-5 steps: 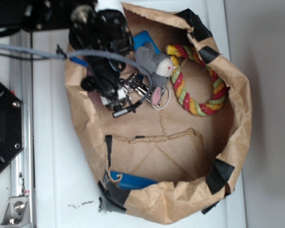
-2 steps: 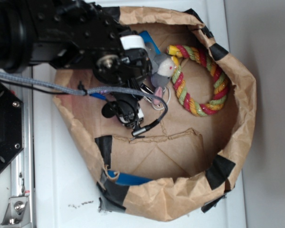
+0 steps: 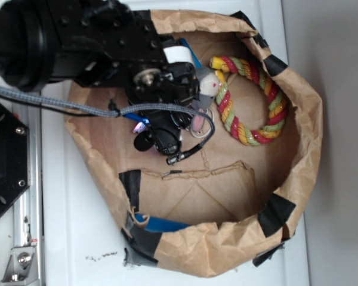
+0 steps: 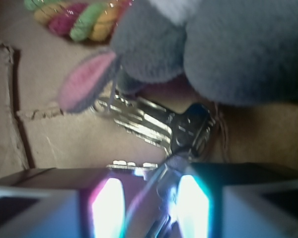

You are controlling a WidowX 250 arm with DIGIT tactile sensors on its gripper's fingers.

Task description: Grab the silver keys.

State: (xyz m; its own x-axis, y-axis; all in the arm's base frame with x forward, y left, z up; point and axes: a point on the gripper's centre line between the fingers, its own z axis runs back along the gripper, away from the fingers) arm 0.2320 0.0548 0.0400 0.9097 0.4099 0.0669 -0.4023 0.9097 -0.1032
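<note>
Currently my gripper [image 4: 150,198] is down inside the paper bag [image 3: 298,179], pads apart, a key blade apparently between them. Closure not confirmed; I judge the jaws not yet clamped. The silver keys [image 4: 154,124] lie flat on the bag floor, partly tucked under the grey plush mouse [image 4: 228,49], whose pink ear [image 4: 84,82] overlaps the blade tips. Approach done; squeeze and lift remain. Rope ring [image 3: 250,98] well clear.
</note>
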